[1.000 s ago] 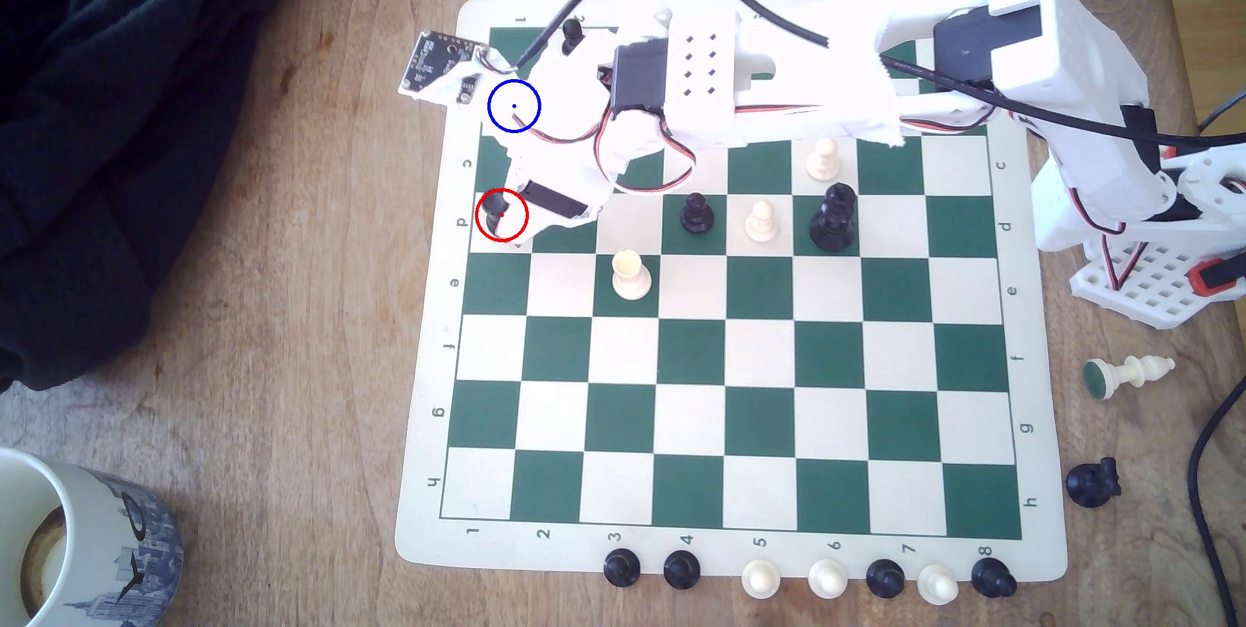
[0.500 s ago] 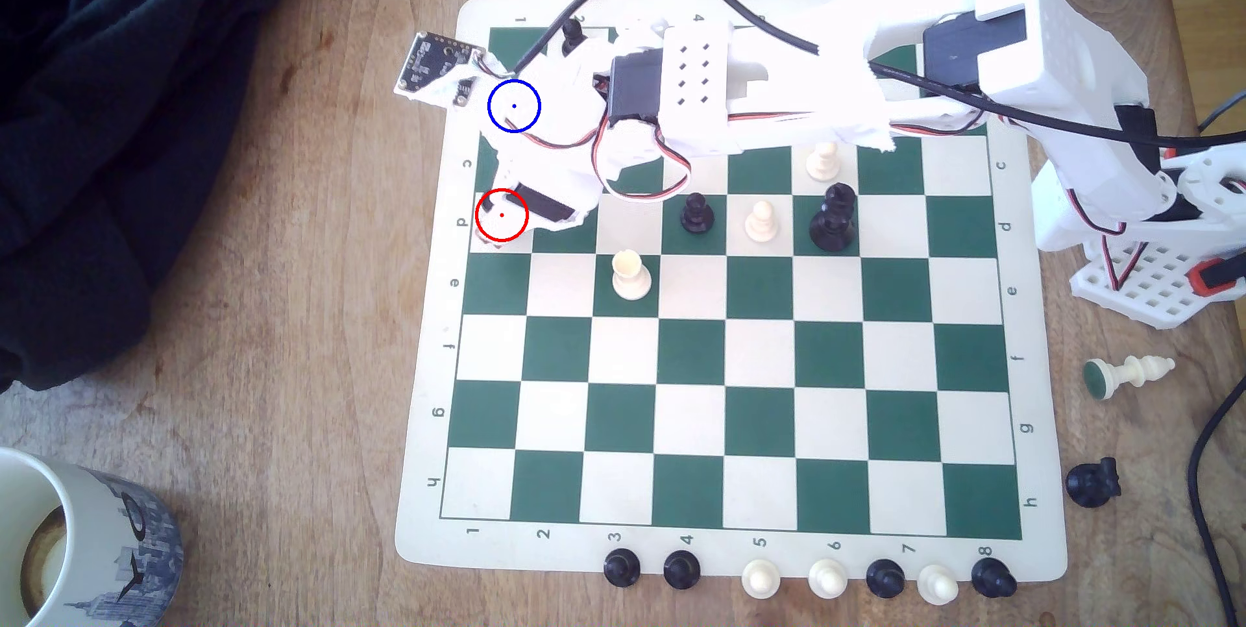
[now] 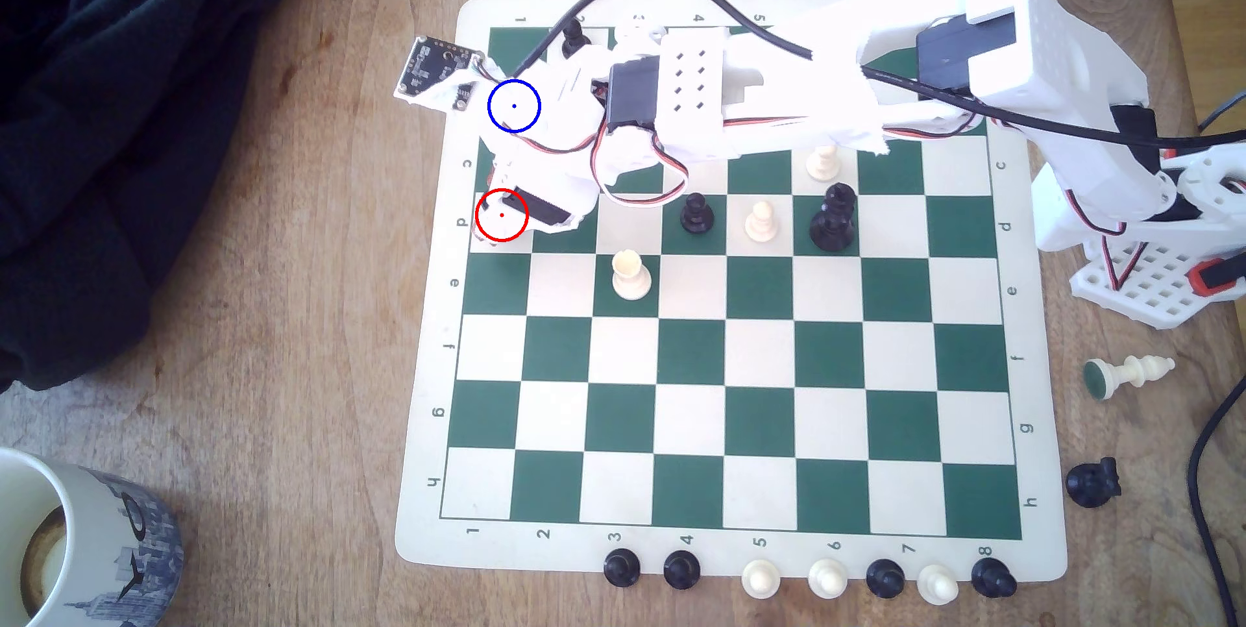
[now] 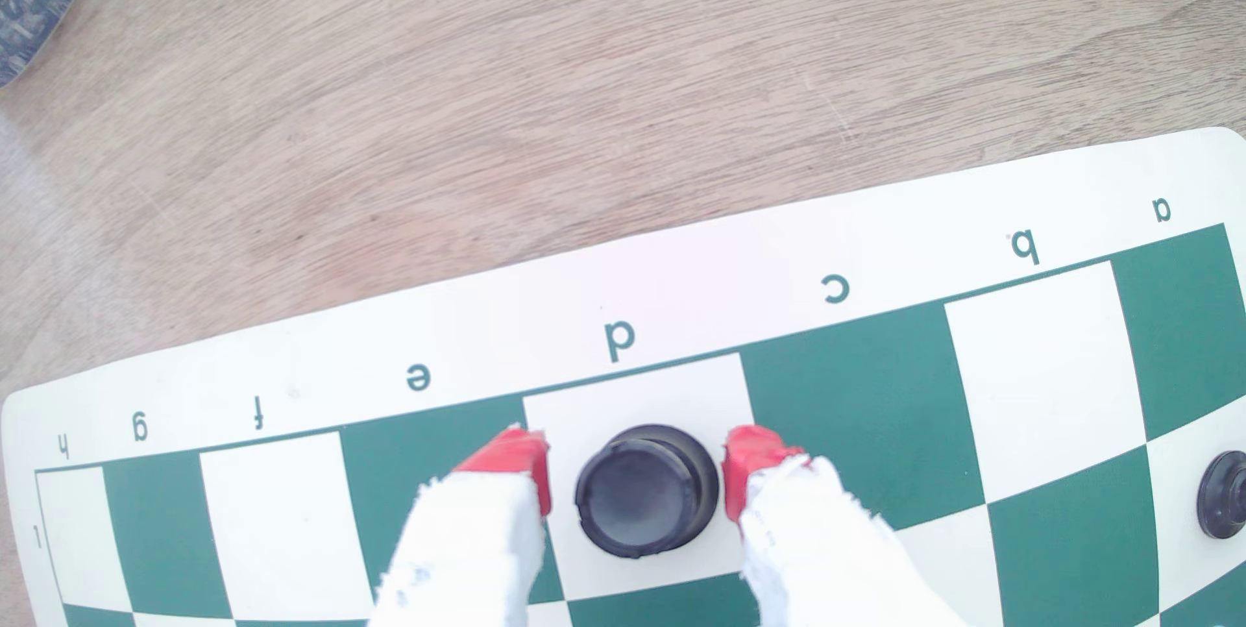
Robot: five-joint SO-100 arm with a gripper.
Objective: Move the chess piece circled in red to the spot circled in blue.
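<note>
The black flat-topped rook-like chess piece stands on the cream d1 square of the green-and-cream roll-up chessboard, between the 2 red-tipped fingers of the white gripper, apart from both. The blue-circled cream spot lies 2 squares away along the same edge file.

White arm reaches from the exterior view's right toward its left, wrist bent down. Pincer points downward, jaws parted with a gap between; red-tipped fingertips wrapped in white, one each side, neither visibly touching anything.
</note>
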